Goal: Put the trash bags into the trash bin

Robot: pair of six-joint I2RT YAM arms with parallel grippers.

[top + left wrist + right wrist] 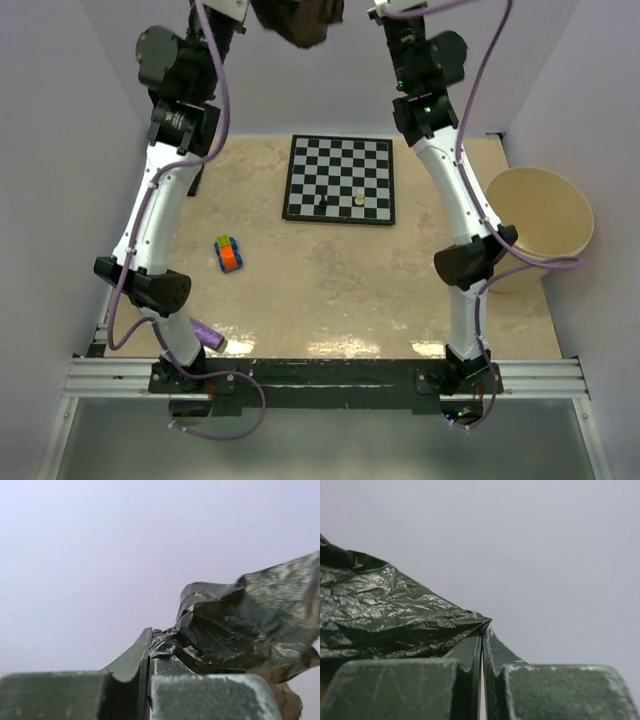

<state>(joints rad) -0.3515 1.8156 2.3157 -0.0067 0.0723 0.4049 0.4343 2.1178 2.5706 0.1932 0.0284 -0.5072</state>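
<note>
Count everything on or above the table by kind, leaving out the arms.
trash bag: 1
bin: 1
chessboard: 1
chess pieces: 2
toy car: 1
purple roll: 1
Total: 7

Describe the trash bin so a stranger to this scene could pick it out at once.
Start at the beige stone-patterned table and find the black-and-white chessboard at its far middle. Go right past the right arm to the table's right edge: there stands the large round cream-beige plastic bucket, open-topped. It is the only container in view.
</note>
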